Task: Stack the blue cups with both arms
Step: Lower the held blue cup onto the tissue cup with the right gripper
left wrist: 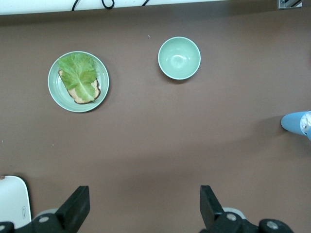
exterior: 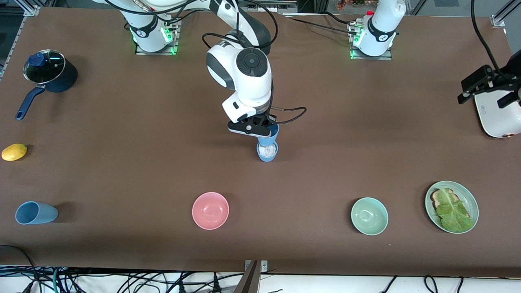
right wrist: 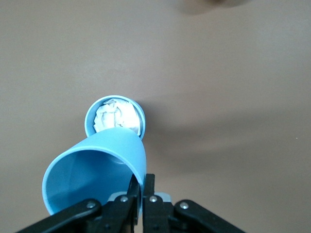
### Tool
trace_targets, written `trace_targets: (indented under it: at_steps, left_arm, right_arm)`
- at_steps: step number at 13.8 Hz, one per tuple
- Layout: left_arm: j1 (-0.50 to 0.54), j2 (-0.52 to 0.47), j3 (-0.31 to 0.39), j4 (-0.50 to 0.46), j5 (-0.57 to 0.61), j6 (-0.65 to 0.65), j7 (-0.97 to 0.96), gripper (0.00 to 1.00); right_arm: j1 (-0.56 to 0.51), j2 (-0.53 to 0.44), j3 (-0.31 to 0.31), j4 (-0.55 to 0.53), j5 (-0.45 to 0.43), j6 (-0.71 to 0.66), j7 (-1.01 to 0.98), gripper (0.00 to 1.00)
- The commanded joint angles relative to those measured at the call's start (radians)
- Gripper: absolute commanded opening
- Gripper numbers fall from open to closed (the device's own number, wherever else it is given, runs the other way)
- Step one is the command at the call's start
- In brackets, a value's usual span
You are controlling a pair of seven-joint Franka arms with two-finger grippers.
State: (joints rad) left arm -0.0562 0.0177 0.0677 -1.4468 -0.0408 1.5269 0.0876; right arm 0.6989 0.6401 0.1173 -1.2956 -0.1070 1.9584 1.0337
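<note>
The right gripper (exterior: pixel 266 129) pinches the rim of a tilted blue cup (right wrist: pixel 97 170) just over a second, upright blue cup (exterior: pixel 267 151) holding white crumpled stuff – mid-table, bare brown table (exterior: pixel 350 146) all round it. The left gripper (left wrist: pixel 141 206) moves, fingers spread and empty, over the left arm's end beside a white appliance (exterior: pixel 496 114). A third blue cup (exterior: pixel 36 213) stands upright near the front edge at the right arm's end – pink bowl (exterior: pixel 210 210), green bowl (exterior: pixel 369 216) and lettuce plate (exterior: pixel 472 203) line that edge.

front: high, faces arms, whole table (exterior: pixel 122 122) | wrists: look down, close | shared: green bowl (exterior: pixel 369 216), filled cup (exterior: pixel 267 151)
</note>
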Motion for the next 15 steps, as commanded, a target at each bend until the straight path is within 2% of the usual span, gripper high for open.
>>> trace_targets:
  at_steps: [1, 6, 15]
  left_arm:
    - [0.004, -0.030, 0.009, -0.055, -0.013, -0.005, 0.021, 1.00]
    - [0.013, -0.039, 0.012, -0.055, -0.004, 0.001, 0.014, 1.00]
    - [0.032, -0.059, 0.017, -0.061, -0.002, -0.005, 0.018, 1.00]
  right_arm:
    - [0.011, 0.021, -0.013, 0.038, -0.030, -0.001, 0.012, 0.00]
    - [0.004, 0.007, -0.015, 0.058, -0.028, -0.007, 0.008, 0.00]
    - [0.008, 0.053, -0.039, 0.090, -0.029, 0.033, 0.003, 0.00]
